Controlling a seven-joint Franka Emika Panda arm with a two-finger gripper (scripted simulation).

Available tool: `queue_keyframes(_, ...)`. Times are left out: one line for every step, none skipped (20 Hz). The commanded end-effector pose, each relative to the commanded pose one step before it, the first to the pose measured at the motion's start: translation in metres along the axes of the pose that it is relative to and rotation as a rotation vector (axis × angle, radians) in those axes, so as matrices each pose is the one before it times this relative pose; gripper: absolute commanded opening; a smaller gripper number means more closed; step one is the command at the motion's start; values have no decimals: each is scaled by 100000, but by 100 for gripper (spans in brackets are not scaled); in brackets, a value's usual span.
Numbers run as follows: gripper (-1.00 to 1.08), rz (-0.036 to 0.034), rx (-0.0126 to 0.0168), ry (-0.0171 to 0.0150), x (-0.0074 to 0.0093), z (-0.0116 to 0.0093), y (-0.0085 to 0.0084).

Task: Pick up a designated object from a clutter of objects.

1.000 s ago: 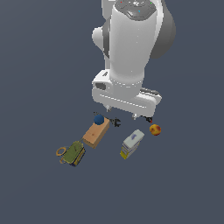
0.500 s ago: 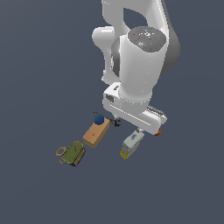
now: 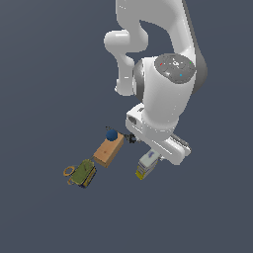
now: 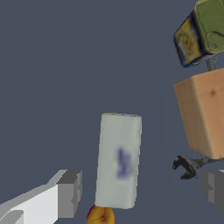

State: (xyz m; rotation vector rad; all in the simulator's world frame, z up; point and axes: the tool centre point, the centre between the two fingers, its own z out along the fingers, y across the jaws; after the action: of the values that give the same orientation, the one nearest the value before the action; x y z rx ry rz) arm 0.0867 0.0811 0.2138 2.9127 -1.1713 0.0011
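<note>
The designated object is a white-grey carton (image 4: 119, 159) with blue-purple print on its face; in the exterior view (image 3: 147, 166) it shows a yellow lower end and lies flat, partly under my hand. My gripper (image 4: 141, 190) is open above it. One finger (image 4: 69, 192) stands just beside the carton and the other finger (image 4: 213, 186) is far off on the opposite side. In the exterior view the hand (image 3: 158, 141) hides the fingers. Nothing is held.
A tan block (image 3: 109, 149) lies to the exterior view's left of the carton, with a blue ball (image 3: 111, 134) and a black clamp (image 3: 131, 139) at its far end. An olive green packet (image 3: 84, 173) has a ring (image 3: 69, 172). An orange-red ball (image 4: 100, 215) lies just off the carton's end.
The arm has swung lower and toward the exterior view's right. The hand now hangs over the carton and hides the orange-red ball there. The objects have not moved.
</note>
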Motion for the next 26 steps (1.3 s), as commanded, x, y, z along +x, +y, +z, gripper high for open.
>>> queue_keyframes(100,2992,103,-42,-66,498,-411)
queue_keyframes(100,859,16,-26,-32,157,-119)
queue_keyframes(100,743,14,-23,-29,136,-104)
queue_keyframes(100,629,12,-19,-26,116,-87)
queue_keyframes(100,516,9,-16,-21,95,-70)
queue_keyframes(100,402,7,-12,-16,74,-54)
queue_keyframes(100,285,5,-9,-13,53,-40)
queue_keyframes(100,169,3,-5,-9,32,-24)
queue_keyframes(100,69,1,-2,4,11,-3)
queue_keyframes(100,-405,-48,-24,-10,-37,45)
queue_keyframes(100,0,0,0,-2,34,-1)
queue_keyframes(100,0,0,0,-5,100,-2)
queue_keyframes(100,0,0,0,-9,166,-4)
queue_keyframes(100,0,0,0,-13,233,-5)
queue_keyframes(100,68,8,4,18,294,21)
queue_keyframes(100,0,0,0,-22,366,-5)
queue_keyframes(100,68,9,4,9,427,22)
queue_keyframes(100,0,0,0,-32,500,-4)
queue_keyframes(100,68,9,3,-1,552,23)
queue_keyframes(100,0,0,0,-34,519,-3)
queue_keyframes(100,68,9,3,7,449,22)
queue_keyframes(100,0,0,0,-22,391,-7)
queue_keyframes(100,68,8,4,20,322,16)
queue_keyframes(100,0,0,0,-8,265,-15)
queue_keyframes(100,0,0,0,0,202,-20)
queue_keyframes(100,69,7,5,44,133,0)
